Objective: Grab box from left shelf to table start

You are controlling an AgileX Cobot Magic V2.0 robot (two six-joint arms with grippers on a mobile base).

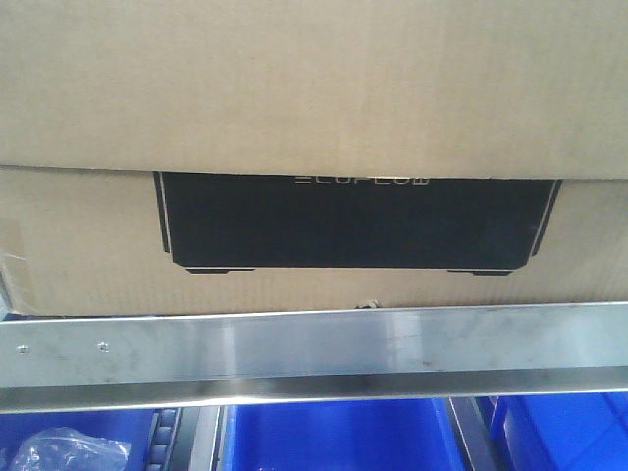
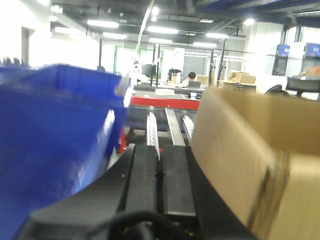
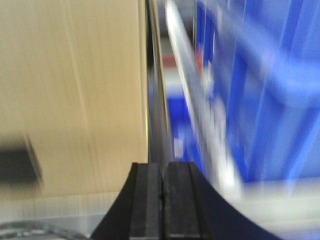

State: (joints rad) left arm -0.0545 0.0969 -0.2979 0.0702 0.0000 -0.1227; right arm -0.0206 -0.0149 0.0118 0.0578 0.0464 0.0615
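Note:
The brown cardboard box (image 1: 88, 245) with its black ECOFLOW panel (image 1: 353, 221) sits on the left shelf, behind the silver steel front rail (image 1: 314, 348). It fills the front view. Neither gripper shows in that view. In the left wrist view my left gripper (image 2: 160, 150) is shut and empty, with the box (image 2: 235, 160) close on its right. In the right wrist view my right gripper (image 3: 161, 172) is shut and empty, with the box side (image 3: 70, 95) close on its left. The table is out of view.
Blue plastic bins (image 1: 334, 437) stand on the level below the rail, one with a clear plastic bag (image 1: 64, 453). A blue bin (image 2: 50, 150) sits left of my left gripper, and another blue bin (image 3: 260, 100) right of my right gripper. Both wrist views are blurred.

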